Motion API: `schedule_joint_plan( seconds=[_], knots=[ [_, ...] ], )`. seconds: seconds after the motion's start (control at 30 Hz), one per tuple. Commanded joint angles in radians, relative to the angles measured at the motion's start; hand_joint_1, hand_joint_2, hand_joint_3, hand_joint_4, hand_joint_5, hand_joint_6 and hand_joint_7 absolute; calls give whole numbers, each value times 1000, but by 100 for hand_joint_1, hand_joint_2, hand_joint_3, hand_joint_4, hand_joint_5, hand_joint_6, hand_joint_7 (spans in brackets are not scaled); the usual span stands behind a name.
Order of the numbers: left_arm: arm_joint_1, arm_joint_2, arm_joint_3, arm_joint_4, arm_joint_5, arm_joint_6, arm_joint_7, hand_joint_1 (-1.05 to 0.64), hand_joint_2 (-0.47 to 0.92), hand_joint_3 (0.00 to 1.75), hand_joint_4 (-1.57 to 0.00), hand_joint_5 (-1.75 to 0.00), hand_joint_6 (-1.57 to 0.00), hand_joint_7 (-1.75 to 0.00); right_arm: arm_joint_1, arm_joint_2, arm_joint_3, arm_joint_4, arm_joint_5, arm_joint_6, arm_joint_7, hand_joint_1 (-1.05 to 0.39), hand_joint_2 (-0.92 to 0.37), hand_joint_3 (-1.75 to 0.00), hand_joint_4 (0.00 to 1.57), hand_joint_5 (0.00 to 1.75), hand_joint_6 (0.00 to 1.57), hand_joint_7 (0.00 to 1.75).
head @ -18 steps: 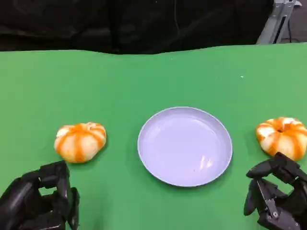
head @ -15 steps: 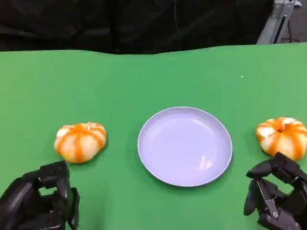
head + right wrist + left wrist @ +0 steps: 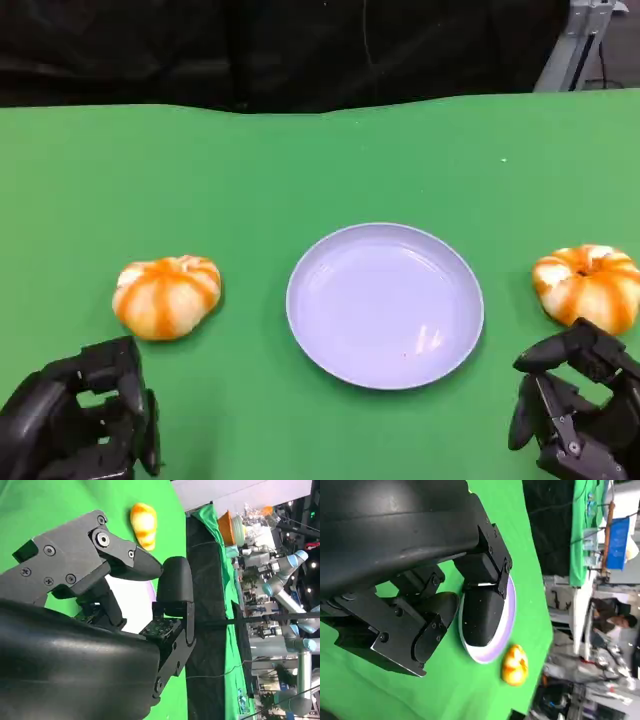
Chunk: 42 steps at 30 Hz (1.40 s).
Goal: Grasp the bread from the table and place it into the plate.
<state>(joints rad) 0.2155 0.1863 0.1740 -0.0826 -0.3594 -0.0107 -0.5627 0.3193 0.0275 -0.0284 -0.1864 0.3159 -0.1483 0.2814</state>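
Two round orange-and-white striped breads lie on the green table, one bread (image 3: 167, 296) left of the plate and the other bread (image 3: 588, 285) right of it. The lavender plate (image 3: 385, 305) sits in the middle with nothing on it. My left hand (image 3: 80, 425) hovers near the front edge, just short of the left bread, holding nothing. My right hand (image 3: 575, 415) sits just short of the right bread, fingers apart and holding nothing. In the left wrist view, past my left hand (image 3: 445, 610), lie the plate (image 3: 496, 647) and a bread (image 3: 515, 665). The right wrist view shows my right hand (image 3: 145, 590), the plate (image 3: 135, 605) and a bread (image 3: 143, 518).
The green table (image 3: 320, 170) runs back to a black curtain. A metal frame (image 3: 580, 40) stands at the back right corner. Benches, robot arms and a person show beyond the table in the wrist views.
My left hand's fingers have shifted very slightly. The breads, the plate and my right hand have not moved.
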Motion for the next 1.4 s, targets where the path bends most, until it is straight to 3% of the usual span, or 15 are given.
schedule_joint_plan(
  seconds=[0.03, 0.07, 0.1, 0.13, 0.17, 0.23, 0.3, 0.4, 0.67, 0.73, 0.93, 1.4],
  knots=[
    [9, 13, 0, -14, 14, -24, 18, 3, 48, 136, -79, -172, -77, -154, 5, -8, -7, -14, 2, -8, -2, -17, -63, -93, 85, 175, 77, 147],
    [9, 13, 0, -14, 14, -25, 18, 3, 48, 136, -79, -172, -77, -154, 5, -8, -7, -14, 2, -8, -2, -17, -63, -93, 85, 175, 77, 148],
    [15, 26, -5, 2, 134, -146, 69, -8, 52, 123, -66, -156, -66, -138, 6, -9, -7, -18, 2, -7, -2, -17, -63, -92, 84, 175, 77, 148],
    [20, 37, -9, 16, 235, -250, 111, -32, 71, 77, -47, -107, -53, -88, 7, -9, -6, -20, 2, -7, -1, -17, -64, -92, 84, 175, 77, 148],
    [24, 45, -12, 29, 307, -326, 142, -50, 83, 46, -39, -61, -52, -42, 8, -10, -6, -21, 2, -7, -1, -16, -64, -92, 84, 175, 77, 147],
    [24, 48, -16, 50, 360, -393, 171, -59, 90, 30, -36, -35, -52, -16, 8, -10, -6, -22, 1, -8, -1, -16, -64, -92, 84, 175, 76, 147],
    [26, 65, -13, 45, 486, -479, 250, -72, 92, 29, -32, -24, -50, -7, 8, -9, -6, -24, 8, 2, -2, -16, -64, -92, 84, 175, 77, 148],
    [29, 88, -9, 7, 637, -517, 339, -83, 92, 31, -28, -19, -49, -3, 6, -8, -6, -22, 2, 0, -6, -16, -64, -92, 84, 175, 77, 148],
    [-39, 156, -28, -92, 932, -423, 457, -97, 92, 35, -29, -16, -47, -1, 4, -8, -6, -22, -2, 8, -12, -17, -63, -92, 84, 175, 77, 148],
    [-77, 176, -46, -89, 999, -397, 475, -97, 92, 26, -29, -15, -42, -1, 4, -7, -6, -20, -5, 7, -15, -17, -63, -92, 85, 175, 77, 149],
    [-192, 229, -135, 35, 1174, -372, 607, -92, 91, 4, -35, -13, -48, -1, 12, -10, -4, -33, -4, 13, -21, -16, -61, -95, 85, 175, 76, 150],
    [-411, 260, -338, 417, 1236, -286, 742, -93, 92, 6, -40, -8, -49, 0, 15, -10, -3, -42, -3, 17, -20, -16, -61, -96, 84, 175, 76, 150]
  ],
)
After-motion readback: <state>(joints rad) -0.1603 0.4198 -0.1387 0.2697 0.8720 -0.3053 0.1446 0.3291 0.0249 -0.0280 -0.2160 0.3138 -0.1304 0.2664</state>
